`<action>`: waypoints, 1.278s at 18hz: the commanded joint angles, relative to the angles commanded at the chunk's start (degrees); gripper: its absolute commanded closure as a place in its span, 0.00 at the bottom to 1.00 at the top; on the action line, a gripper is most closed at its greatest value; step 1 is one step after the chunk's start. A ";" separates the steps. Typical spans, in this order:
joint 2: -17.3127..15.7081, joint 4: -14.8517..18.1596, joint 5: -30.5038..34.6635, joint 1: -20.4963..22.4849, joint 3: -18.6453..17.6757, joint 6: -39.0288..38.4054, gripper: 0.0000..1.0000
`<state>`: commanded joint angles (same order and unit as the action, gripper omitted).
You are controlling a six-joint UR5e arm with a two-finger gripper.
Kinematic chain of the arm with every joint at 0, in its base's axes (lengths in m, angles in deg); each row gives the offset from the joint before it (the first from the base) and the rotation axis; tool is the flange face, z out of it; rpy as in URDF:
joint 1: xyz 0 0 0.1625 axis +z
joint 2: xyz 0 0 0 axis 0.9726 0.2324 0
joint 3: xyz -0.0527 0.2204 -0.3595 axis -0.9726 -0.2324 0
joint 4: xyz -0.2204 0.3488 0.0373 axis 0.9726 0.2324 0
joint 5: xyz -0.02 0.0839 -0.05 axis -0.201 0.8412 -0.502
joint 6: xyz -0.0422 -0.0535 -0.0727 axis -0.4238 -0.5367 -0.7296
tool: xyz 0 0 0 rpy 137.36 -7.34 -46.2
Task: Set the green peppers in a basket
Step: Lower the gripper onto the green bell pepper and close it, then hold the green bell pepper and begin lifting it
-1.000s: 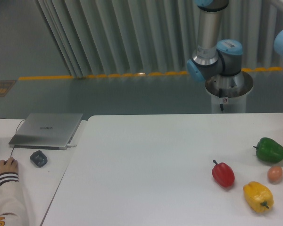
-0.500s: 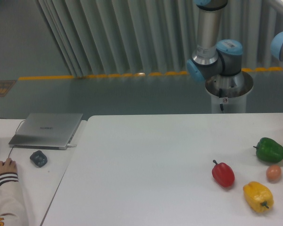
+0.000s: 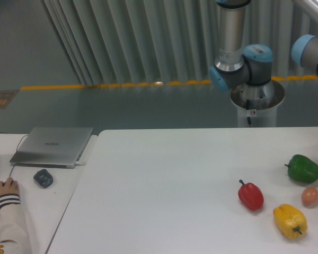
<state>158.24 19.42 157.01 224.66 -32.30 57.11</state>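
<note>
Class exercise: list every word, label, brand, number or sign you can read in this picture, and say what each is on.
Laptop lid: a small mark near its middle, too blurred to read.
Robot base: a small red and white sticker, too small to read.
Green pepper, red pepper, yellow pepper: no text.
Nothing else legible.

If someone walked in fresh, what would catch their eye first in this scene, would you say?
Most likely the cluster at the table's right end: the green pepper, the red pepper and the yellow pepper, with a small peach-coloured ball between them. Behind stands the robot arm; its jaws are out of view.
</note>
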 joint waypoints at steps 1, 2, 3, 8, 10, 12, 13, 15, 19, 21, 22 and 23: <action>0.00 0.00 -0.09 -1.05 -0.61 0.44 0.00; -0.09 0.00 -0.09 -1.93 -1.14 0.79 0.00; -0.52 0.09 -0.09 -2.55 -1.41 1.06 0.00; -0.62 0.09 0.00 -4.05 -3.43 4.04 0.00; -0.35 0.09 0.00 -4.22 -4.22 4.31 0.00; 0.26 0.00 1.14 -4.75 -4.31 4.31 0.00; 0.87 0.00 1.75 -4.84 -4.40 4.22 0.00; 1.84 -0.09 2.29 -5.80 -4.31 4.22 0.00; 2.63 -0.35 2.29 -5.81 -4.22 4.14 0.00; 3.16 -0.44 2.20 -5.81 -4.14 4.05 0.00; 3.34 -0.53 2.20 -5.81 -3.96 4.05 0.00; 3.60 -0.62 2.20 -5.90 -3.87 4.05 0.00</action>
<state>161.84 18.80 159.21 218.77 -36.17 61.16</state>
